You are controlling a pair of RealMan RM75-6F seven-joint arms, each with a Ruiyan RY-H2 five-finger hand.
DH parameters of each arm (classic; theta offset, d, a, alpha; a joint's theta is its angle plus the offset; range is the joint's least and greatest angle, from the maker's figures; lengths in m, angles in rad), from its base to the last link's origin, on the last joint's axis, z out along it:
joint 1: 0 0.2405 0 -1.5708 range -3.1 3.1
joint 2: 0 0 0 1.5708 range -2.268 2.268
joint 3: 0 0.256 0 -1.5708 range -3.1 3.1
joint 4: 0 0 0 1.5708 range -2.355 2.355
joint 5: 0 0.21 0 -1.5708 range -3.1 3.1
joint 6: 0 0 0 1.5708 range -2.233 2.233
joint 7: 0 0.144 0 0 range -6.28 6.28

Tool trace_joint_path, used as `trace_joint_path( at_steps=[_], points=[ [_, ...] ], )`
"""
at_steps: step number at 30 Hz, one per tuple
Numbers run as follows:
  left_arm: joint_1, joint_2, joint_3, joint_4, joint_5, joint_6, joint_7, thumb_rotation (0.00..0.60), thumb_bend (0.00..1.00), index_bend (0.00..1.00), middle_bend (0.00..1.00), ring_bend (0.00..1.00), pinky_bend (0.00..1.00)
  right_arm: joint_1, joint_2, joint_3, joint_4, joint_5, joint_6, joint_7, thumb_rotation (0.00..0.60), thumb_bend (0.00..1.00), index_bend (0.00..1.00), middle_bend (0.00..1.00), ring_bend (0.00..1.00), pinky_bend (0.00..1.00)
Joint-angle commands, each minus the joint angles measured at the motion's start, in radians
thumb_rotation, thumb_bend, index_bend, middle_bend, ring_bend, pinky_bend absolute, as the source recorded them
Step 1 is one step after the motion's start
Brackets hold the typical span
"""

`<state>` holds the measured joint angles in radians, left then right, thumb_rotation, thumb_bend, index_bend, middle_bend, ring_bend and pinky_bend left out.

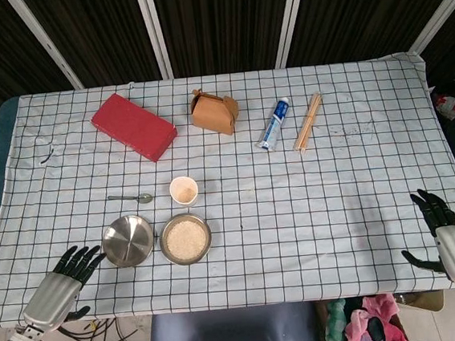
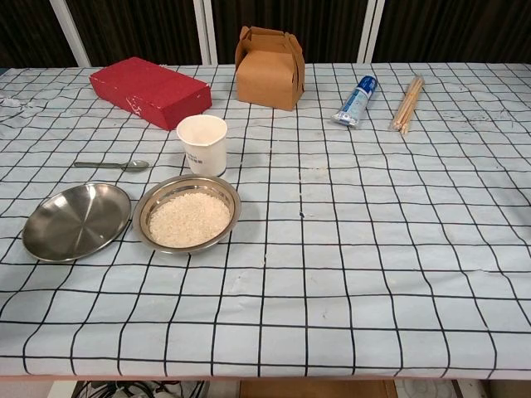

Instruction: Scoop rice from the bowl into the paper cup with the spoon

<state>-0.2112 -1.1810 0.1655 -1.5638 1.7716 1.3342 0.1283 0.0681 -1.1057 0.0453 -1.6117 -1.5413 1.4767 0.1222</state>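
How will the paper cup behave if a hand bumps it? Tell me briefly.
The paper cup stands upright and holds only a little rice, so it is probably light and apt to slide or tip. Its thin paper wall would likely dent under firm fingers. It stands close behind the rice bowl, so a knock could send it against the rim.

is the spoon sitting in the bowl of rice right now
No, the spoon lies flat on the tablecloth to the left of the paper cup, apart from the rice bowl.
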Motion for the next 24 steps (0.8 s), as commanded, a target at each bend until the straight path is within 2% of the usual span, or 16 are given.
trace_joint_path(
  at_steps=[1, 12, 24],
  points=[
    [0.000, 0.000, 0.000, 0.001, -0.001, -0.001, 0.000, 0.600, 0.04, 0.00, 0.00, 0.00, 0.00, -0.001, -0.003, 0.000, 0.004, -0.004, 0.005, -0.002, 0.600, 0.11, 0.00, 0.00, 0.00, 0.18],
    [0.006, 0.004, -0.002, -0.002, -0.004, 0.011, -0.006, 0.600, 0.04, 0.00, 0.00, 0.00, 0.00, 0.000, -0.002, -0.003, 0.002, -0.002, 0.000, 0.001, 0.600, 0.11, 0.00, 0.00, 0.00, 0.18],
    [0.003, 0.002, -0.044, -0.025, -0.064, 0.010, 0.001, 0.600, 0.04, 0.00, 0.00, 0.00, 0.00, 0.006, -0.004, 0.006, -0.006, 0.024, -0.017, 0.020, 0.600, 0.11, 0.00, 0.00, 0.00, 0.18]
  ],
)
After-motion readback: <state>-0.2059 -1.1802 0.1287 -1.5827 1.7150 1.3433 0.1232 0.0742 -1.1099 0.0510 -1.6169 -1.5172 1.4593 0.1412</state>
